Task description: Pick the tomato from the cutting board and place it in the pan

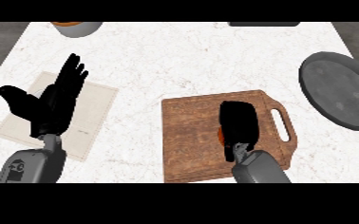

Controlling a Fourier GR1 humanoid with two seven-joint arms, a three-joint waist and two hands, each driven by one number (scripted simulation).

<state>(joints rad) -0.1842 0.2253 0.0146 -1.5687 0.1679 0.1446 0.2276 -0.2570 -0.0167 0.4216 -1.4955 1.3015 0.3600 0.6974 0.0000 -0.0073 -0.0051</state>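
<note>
A brown wooden cutting board (193,137) with a handle slot lies at the lower middle of the counter. My right hand (238,123) is on the board, fingers curled down over the tomato (220,134). Only a thin orange-red sliver of it shows at the hand's left edge. The dark grey pan (333,88) sits at the right edge, partly cut off by the view. My left hand (56,99) stays open and still at the left, fingers up, above a pale cloth.
A pale cloth (95,109) lies flat at the left under my left hand. A grey bowl with orange contents (76,27) stands at the far left edge. A dark object (263,23) shows at the far right edge of the white marble counter.
</note>
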